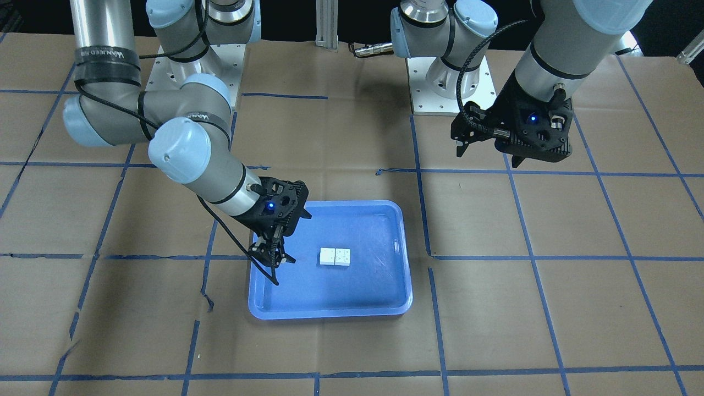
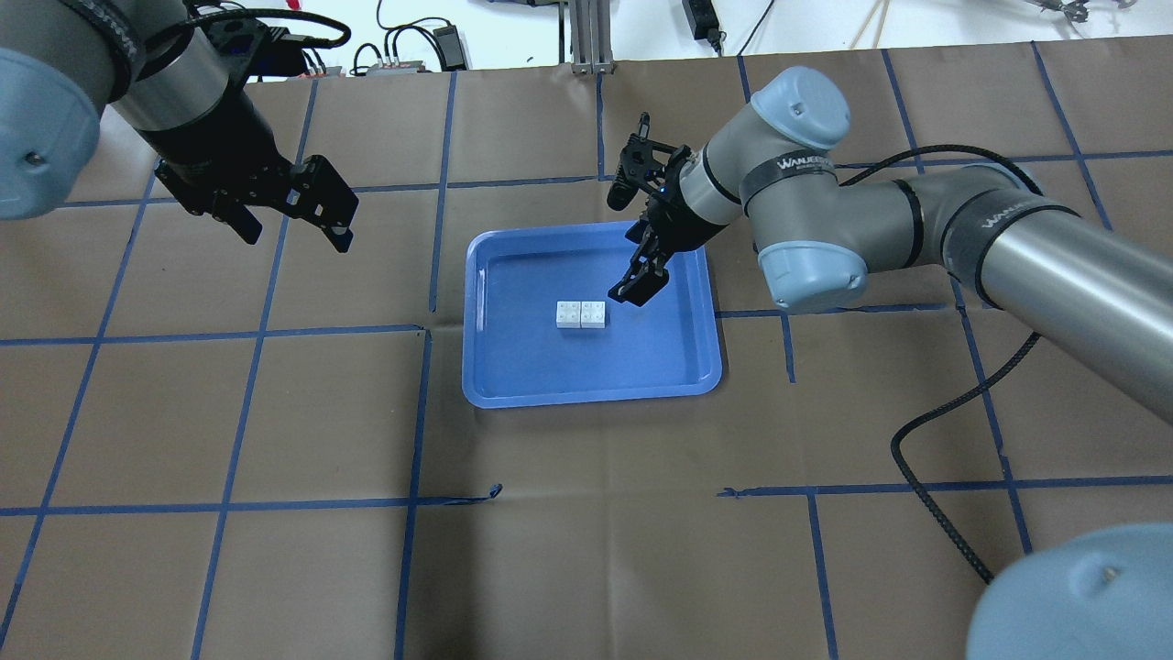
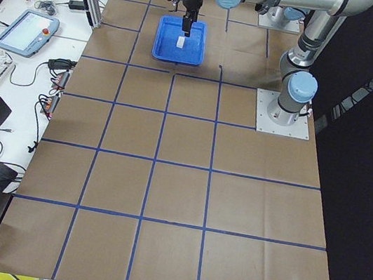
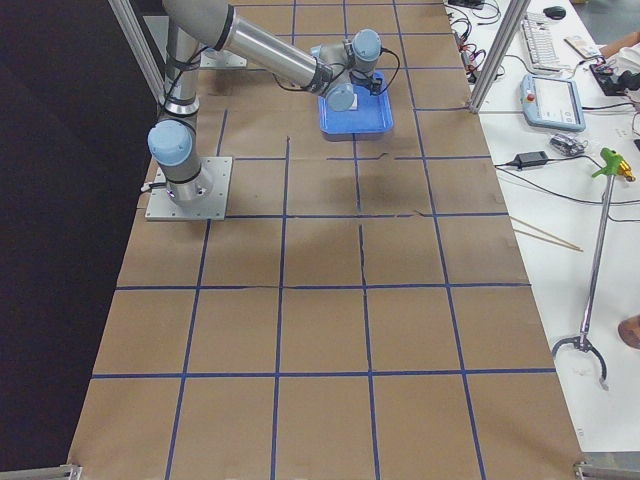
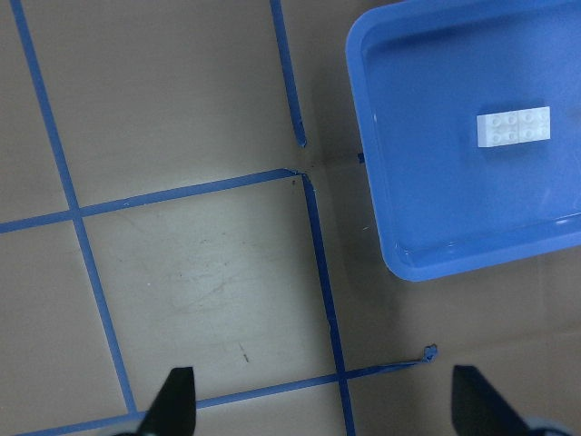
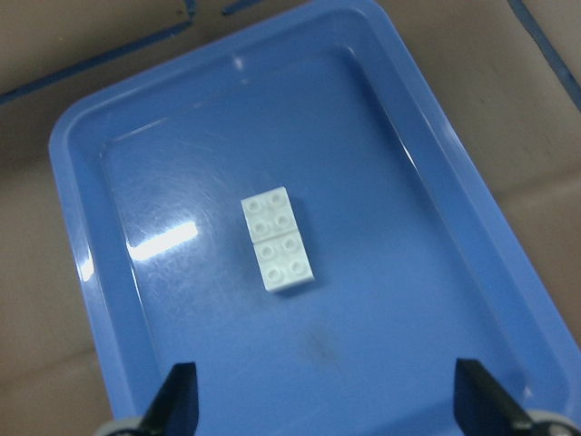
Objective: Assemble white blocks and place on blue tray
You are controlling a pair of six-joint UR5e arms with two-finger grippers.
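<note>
The two white blocks (image 2: 581, 313) lie joined side by side, studs up, on the floor of the blue tray (image 2: 596, 371) near its middle. They also show in the front view (image 1: 335, 257) and in both wrist views (image 5: 514, 127) (image 6: 278, 240). My right gripper (image 2: 632, 291) hangs open and empty over the tray (image 1: 357, 289), just beside the blocks and not touching them; in its wrist view the fingers (image 6: 177, 404) stand wide apart. My left gripper (image 2: 295, 236) is open and empty, high over bare paper well to the tray's left (image 1: 488, 158).
The table is covered in brown paper with a blue tape grid (image 2: 422, 412). The two arm bases (image 1: 448, 82) stand at the robot's edge. A black cable (image 2: 944, 513) trails from the right arm. A bench with a tablet on it runs along the side opposite the arm bases.
</note>
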